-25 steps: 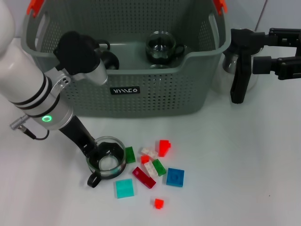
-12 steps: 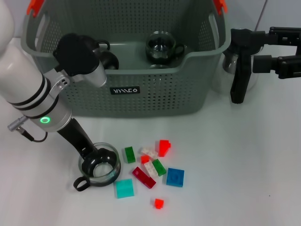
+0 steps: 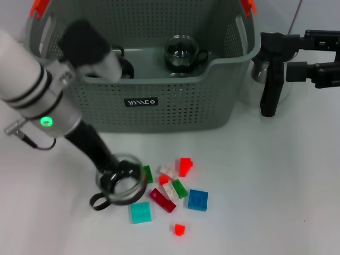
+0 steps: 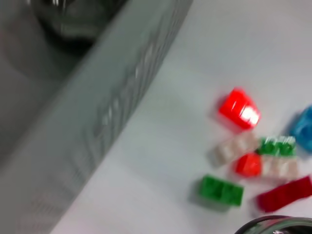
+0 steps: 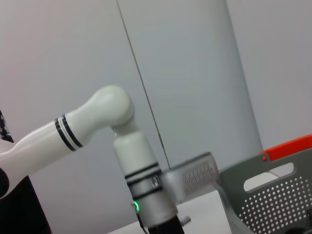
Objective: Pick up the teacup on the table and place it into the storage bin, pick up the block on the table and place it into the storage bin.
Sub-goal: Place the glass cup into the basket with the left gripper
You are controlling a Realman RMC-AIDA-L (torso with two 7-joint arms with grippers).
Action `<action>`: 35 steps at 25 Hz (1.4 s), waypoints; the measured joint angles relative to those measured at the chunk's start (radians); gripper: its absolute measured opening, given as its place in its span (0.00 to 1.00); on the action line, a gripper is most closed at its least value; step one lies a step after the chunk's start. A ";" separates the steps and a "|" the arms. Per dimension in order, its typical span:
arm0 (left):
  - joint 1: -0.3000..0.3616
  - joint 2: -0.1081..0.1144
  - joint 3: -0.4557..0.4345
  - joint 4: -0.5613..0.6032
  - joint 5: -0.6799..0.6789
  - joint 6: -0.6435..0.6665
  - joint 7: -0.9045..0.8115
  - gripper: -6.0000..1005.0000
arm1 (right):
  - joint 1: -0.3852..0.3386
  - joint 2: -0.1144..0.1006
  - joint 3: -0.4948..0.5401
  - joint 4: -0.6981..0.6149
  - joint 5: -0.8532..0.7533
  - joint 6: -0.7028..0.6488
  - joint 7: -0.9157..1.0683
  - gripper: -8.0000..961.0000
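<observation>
Teacup [image 3: 121, 184] at 7 o'clock of storage bin [image 3: 175, 109] | your left end effector [image 3: 114, 175] gripped its rim | glass: fragile, slick; hold rim firmly | right end effector [image 3: 270, 74] parked, grip unclear.

One storage bin [image 3: 175, 106] stands on the table. Three glass teacups: two inside the bin [image 3: 182, 52] [image 3: 123, 65], one held above the table [image 3: 122, 180] by your left end effector. Ten loose blocks [image 3: 175, 186]: four red, two green, one teal, one blue, two whitish
</observation>
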State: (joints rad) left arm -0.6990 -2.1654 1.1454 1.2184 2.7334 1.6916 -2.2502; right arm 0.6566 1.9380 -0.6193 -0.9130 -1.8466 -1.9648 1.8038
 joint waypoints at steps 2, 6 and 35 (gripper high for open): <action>-0.015 0.002 -0.051 0.040 -0.048 0.046 0.000 0.05 | 0.002 0.000 0.006 0.000 0.001 0.000 0.000 0.93; -0.076 0.008 -0.221 0.103 -0.159 0.142 -0.008 0.05 | 0.007 -0.002 0.021 0.000 0.001 -0.001 0.000 0.93; -0.328 0.191 -0.282 -0.376 -0.154 -0.453 -0.161 0.05 | 0.000 -0.010 0.027 -0.006 0.022 -0.006 0.034 0.93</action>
State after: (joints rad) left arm -1.0273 -1.9744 0.8633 0.8422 2.5791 1.2389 -2.4111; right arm 0.6567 1.9278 -0.5921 -0.9188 -1.8245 -1.9711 1.8375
